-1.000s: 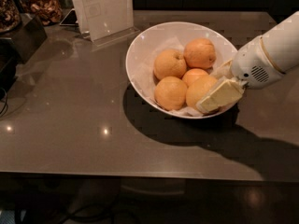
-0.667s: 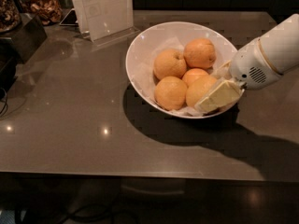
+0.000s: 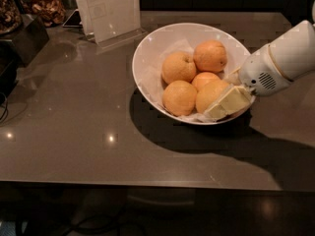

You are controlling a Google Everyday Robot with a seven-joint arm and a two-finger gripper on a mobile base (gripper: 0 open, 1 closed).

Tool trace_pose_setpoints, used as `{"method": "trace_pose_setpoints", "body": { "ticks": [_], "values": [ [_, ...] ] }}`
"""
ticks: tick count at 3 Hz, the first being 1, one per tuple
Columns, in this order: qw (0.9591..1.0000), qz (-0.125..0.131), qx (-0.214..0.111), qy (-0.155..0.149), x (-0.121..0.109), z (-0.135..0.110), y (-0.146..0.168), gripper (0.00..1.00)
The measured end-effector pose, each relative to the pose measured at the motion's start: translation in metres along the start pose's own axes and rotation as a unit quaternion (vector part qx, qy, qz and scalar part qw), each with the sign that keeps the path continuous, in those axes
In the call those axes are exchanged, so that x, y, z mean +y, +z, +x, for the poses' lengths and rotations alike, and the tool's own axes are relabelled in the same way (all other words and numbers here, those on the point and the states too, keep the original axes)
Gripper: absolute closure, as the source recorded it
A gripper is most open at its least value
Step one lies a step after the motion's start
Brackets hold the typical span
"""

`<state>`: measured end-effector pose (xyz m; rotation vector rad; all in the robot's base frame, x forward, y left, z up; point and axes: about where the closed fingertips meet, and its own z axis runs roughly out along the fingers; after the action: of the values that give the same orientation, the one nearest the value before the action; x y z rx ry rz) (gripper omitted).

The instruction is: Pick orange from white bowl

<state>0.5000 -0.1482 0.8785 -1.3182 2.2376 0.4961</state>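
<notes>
The white bowl (image 3: 147, 58) stands on the dark table, lined with white paper and holding five oranges. The orange (image 3: 209, 93), pale yellow-orange, lies at the bowl's near right side. My gripper (image 3: 220, 96) reaches in from the right on a white arm. One cream finger (image 3: 229, 102) lies across the orange's front right. The other finger (image 3: 235, 75) touches its far right side. The gripper is open around the orange, which still rests in the bowl. The other oranges (image 3: 179, 97) lie to its left and behind it.
A clear acrylic sign holder (image 3: 110, 11) stands behind the bowl at the back left. Dark containers with dried food (image 3: 44, 6) sit at the far left. The table's front edge (image 3: 147, 183) runs below the bowl.
</notes>
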Motion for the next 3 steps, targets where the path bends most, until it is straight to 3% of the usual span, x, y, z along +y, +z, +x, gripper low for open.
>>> {"method": "trace_pose_setpoints", "body": {
  "ticks": [1,3],
  "values": [
    [1.0000,0.000,0.000,0.000,0.000,-0.001,-0.002,0.52],
    [0.9972,-0.012,-0.067,-0.033,0.017,-0.014,-0.031,0.98]
  ]
}}
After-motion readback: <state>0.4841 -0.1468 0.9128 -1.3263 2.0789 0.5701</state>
